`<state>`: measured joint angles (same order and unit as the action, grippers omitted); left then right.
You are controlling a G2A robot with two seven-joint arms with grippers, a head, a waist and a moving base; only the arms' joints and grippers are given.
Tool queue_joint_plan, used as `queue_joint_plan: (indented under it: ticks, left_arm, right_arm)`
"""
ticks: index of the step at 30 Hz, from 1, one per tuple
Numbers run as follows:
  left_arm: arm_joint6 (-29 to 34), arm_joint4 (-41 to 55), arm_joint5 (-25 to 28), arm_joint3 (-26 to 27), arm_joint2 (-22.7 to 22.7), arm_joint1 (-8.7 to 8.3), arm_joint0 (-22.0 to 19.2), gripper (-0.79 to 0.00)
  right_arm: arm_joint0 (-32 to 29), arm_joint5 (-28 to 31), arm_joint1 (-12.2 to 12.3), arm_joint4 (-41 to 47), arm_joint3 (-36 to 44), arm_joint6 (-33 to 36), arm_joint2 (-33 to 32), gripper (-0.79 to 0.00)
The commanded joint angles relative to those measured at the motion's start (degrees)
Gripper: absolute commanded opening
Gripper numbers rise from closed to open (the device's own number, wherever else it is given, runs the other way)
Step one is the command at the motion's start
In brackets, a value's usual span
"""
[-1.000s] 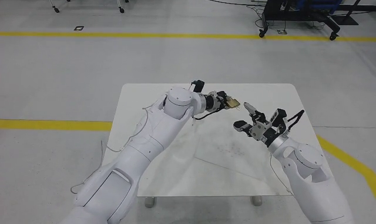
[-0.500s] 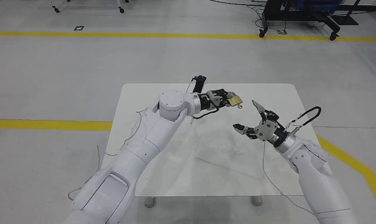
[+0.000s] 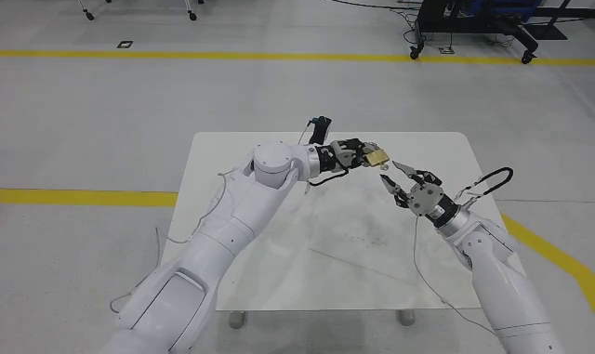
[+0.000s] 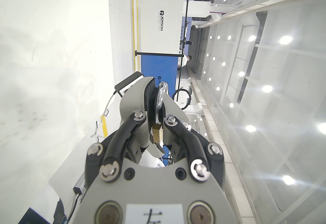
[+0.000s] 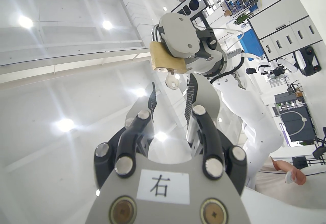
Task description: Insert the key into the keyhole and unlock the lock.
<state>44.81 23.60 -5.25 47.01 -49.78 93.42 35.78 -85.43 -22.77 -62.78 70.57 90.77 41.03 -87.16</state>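
Observation:
My left gripper [image 3: 358,154] is shut on a brass padlock [image 3: 375,156], held above the far middle of the white table [image 3: 242,261]. In the right wrist view the padlock [image 5: 165,59] juts out from the left gripper's pads [image 5: 178,39], and a silver key [image 5: 172,81] sticks in its keyhole. My right gripper [image 3: 398,179] stands open just right of the lock. Its fingertips sit on either side of the key head, not touching it, with the right gripper [image 5: 172,99] pointing at the key. In the left wrist view the left gripper [image 4: 158,94] clamps the silver shackle.
The table top [image 3: 353,252] under both arms is bare white, with faint scuff marks. Yellow floor lines and wheeled frames lie beyond the table's far edge.
My right gripper has moved up, and its fingers have narrowed around the key head. The left gripper has shifted the lock slightly to the right.

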Motion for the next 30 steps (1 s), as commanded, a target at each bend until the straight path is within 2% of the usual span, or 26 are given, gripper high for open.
queue_joint_plan:
  ticks: [1, 2, 6, 9, 20, 30]
  left_arm:
    - [0.07, -0.08, 0.19, -0.16, -0.02, 0.05, -0.09, -0.785]
    - [0.10, -0.12, 0.27, -0.20, -0.04, 0.08, -0.12, -0.785]
    - [0.30, -0.35, 0.47, -0.33, -0.12, 0.14, -0.22, -0.785]
    - [0.57, -0.55, 0.68, -0.27, -0.22, 0.15, -0.21, -0.785]
    - [1.98, -2.70, 1.16, 0.08, -0.36, -0.04, -0.49, -0.785]
    - [0.04, -5.89, 2.55, 0.82, -0.31, -0.15, -0.60, -0.785]
  right_arm:
    - [0.05, -0.03, -0.01, -0.14, 0.18, 0.03, 0.07, -0.533]
    - [0.09, -0.01, -0.03, -0.16, 0.20, -0.02, 0.13, -0.536]
    - [0.50, -0.26, -0.11, -0.11, 0.01, -0.57, 0.45, -0.720]
    - [1.06, -0.62, -0.19, 0.24, -0.49, -1.43, 0.67, -0.785]
    - [2.34, -2.72, -0.53, 4.16, -1.71, -2.98, 0.96, -0.785]
    - [4.02, -12.02, -0.47, 12.72, -4.79, -2.57, -0.57, -0.785]
